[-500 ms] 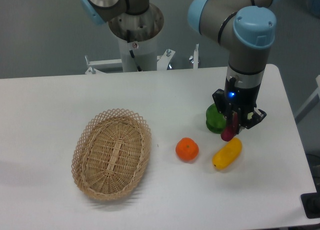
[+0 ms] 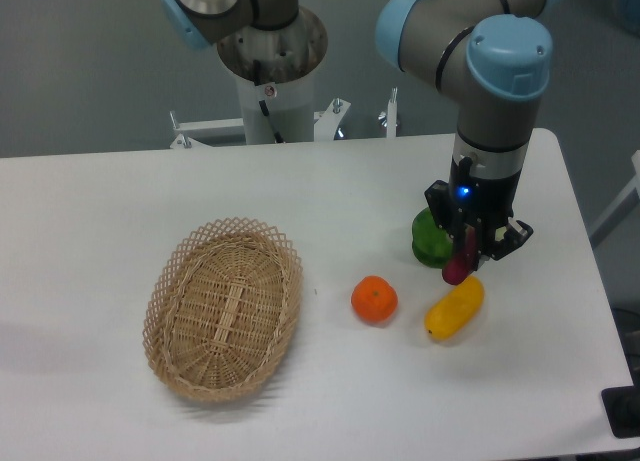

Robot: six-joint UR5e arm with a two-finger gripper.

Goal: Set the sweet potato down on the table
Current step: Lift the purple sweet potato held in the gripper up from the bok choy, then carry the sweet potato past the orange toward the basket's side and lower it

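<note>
I've got the tool (image 2: 466, 249) pointing straight down over the right half of the counter (image 2: 120, 211), and it's clamped on the sweet potato (image 2: 460, 263). The tuber hangs nearly upright between the jaws, its dark magenta lower end poking out below them. I read that vertical hold as a consequence of a top-down pinch: the fingers grip the upper part and the rest dangles beneath.

From this single view I can't tell whether the tip of the sweet potato is touching the counter or above it. The spot is tight: the green object (image 2: 430, 239) is just beside it toward the back edge, partly hidden by the tool, and the yellow fruit (image 2: 455, 307) lies just beside it toward the front edge, angled across. The orange (image 2: 374, 299) is a little further off toward the left, and the wicker basket (image 2: 224, 307) sits well apart, nearer the front-left corner, with nothing in it that I can see.

My judgement: I'm at the carrying stage, with the sweet potato still held in the jaws.

Against the frame from half a second back, I see practically nothing different: arm, tool, sweet potato and all the other items sit in the same places. Looks like a pause before carrying it away.
</note>
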